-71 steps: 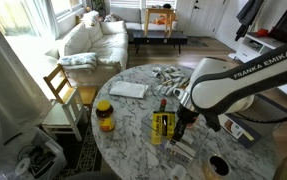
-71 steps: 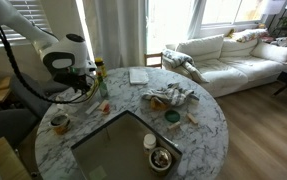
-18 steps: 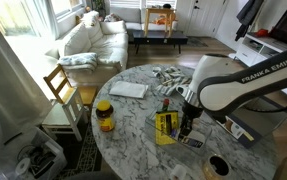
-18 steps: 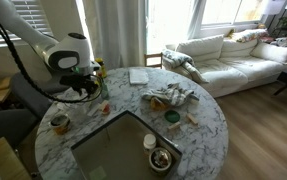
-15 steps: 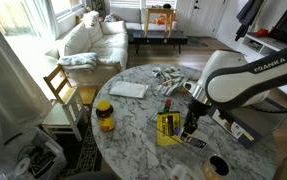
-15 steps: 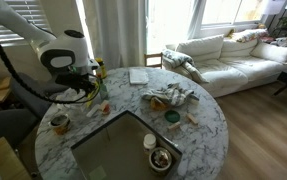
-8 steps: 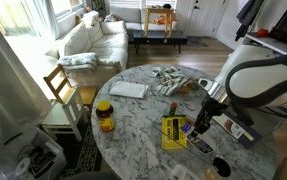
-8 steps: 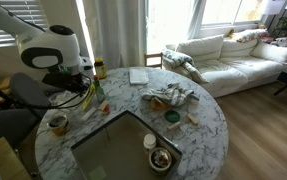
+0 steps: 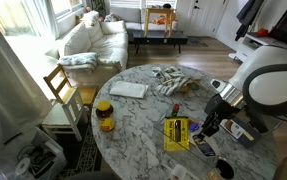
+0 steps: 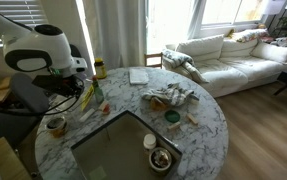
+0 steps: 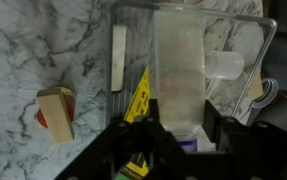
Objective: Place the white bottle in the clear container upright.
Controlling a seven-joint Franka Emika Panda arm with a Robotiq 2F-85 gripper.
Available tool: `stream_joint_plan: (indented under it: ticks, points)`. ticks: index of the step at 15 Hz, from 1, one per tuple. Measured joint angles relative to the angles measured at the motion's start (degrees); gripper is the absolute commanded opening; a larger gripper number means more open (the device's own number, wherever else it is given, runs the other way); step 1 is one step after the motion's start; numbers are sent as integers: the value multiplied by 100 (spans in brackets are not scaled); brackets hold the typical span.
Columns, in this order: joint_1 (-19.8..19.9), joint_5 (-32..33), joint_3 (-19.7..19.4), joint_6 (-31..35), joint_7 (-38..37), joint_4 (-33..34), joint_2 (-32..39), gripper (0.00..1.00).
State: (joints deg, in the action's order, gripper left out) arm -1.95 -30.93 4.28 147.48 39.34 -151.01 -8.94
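As the white bottle [image 11: 178, 75] is not yet inside the clear container [image 10: 95, 132], we judge the step in hand to be the carry over the rim and the upright set-down. We find the gripper [image 9: 204, 133] closed to the bottle's width around its blue end, with the pale body projecting ahead of the fingers in the wrist view; it has hold of nothing else. The bottle hangs above the table [image 9: 133, 120] close to the edge nearest the robot's base, just beside the container's near wall and partly over the yellow packet [image 9: 176, 133]. Whether its free end touches the packet we cannot tell. We recommend raising the bottle until it clears both packet and rim before any sideways travel, then turning the wrist until the long axis is vertical, blue end uppermost. For the set-down we would choose bare floor towards the container's near corner. That spot is well apart from the white cylinder [image 11: 223, 65] standing by the wall and from the bowl [image 10: 161, 158] at the far corner. The bottle is tall for its base and its plastic looks smooth, so we expect it to tip or slip readily. We advise lowering it until the base bears flat, opening the fingers slowly and withdrawing straight up.
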Motion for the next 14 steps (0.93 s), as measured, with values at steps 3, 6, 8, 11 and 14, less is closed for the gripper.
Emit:
stream_joint_plan:
  ticks: [3, 6, 8, 11, 14]
  points:
    - [-140, 2, -92, 203, -131, -195, -193, 20]
    - [-238, 74, -144, 222, -366, -332, -345, 20]
    - [-293, 153, -168, 222, -549, -428, -444, 20]
    - [-355, 363, -190, 220, -885, -576, -591, 20]
    - [-401, 558, -234, 242, -1175, -617, -697, 20]
